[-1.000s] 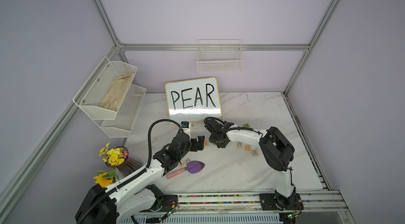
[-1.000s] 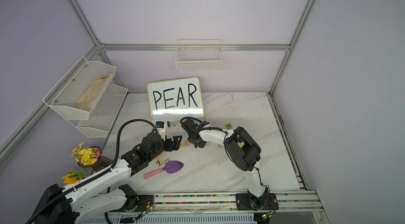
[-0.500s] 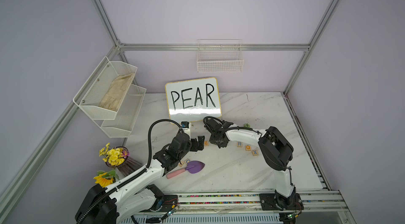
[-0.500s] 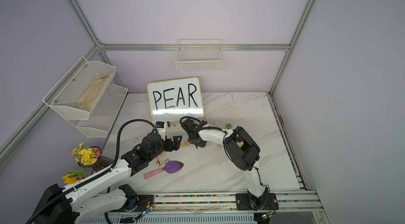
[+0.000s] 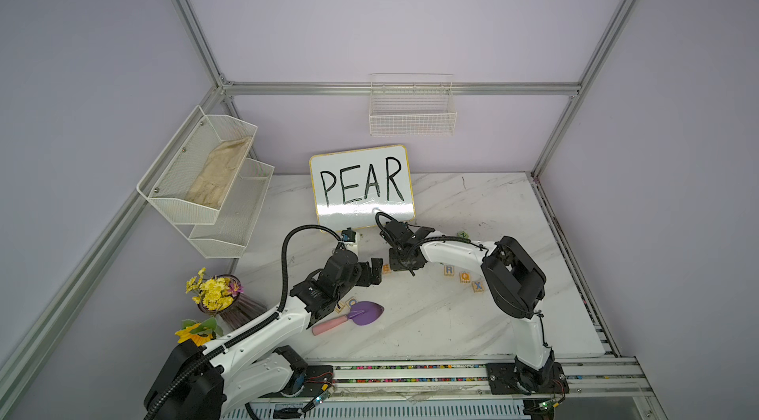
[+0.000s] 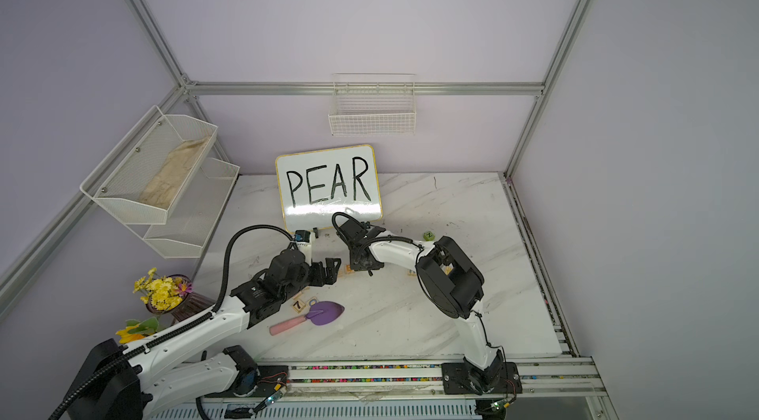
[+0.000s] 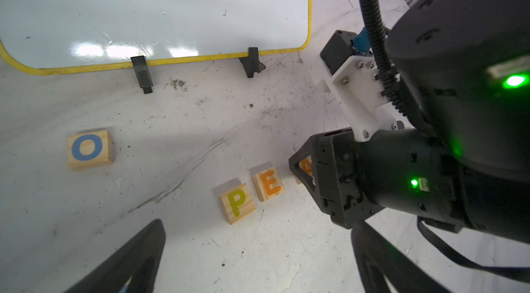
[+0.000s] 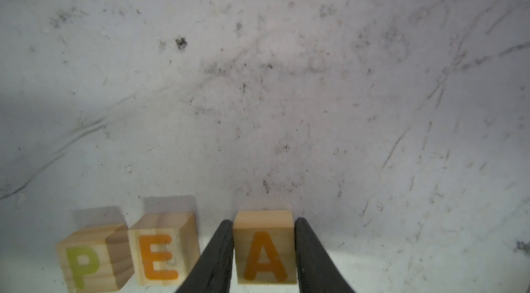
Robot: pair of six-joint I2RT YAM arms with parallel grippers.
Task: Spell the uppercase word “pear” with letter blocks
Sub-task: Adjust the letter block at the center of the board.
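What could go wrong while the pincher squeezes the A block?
The right gripper pinches the A block, and one finger sits close beside the E block, so opening or sliding might bump E out of line with the P block. The R block lies right beside the Q block, so the wrong one might get grabbed.

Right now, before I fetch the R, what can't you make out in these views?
A block: left wrist view, mostly hidden by the right tool.
P block: both top views, hidden behind the left tool.
Two blocks by the purple trowel: top views, letters too small to read.
Green block: top views, letter too small.
R block: a top view, mostly behind the right arm.
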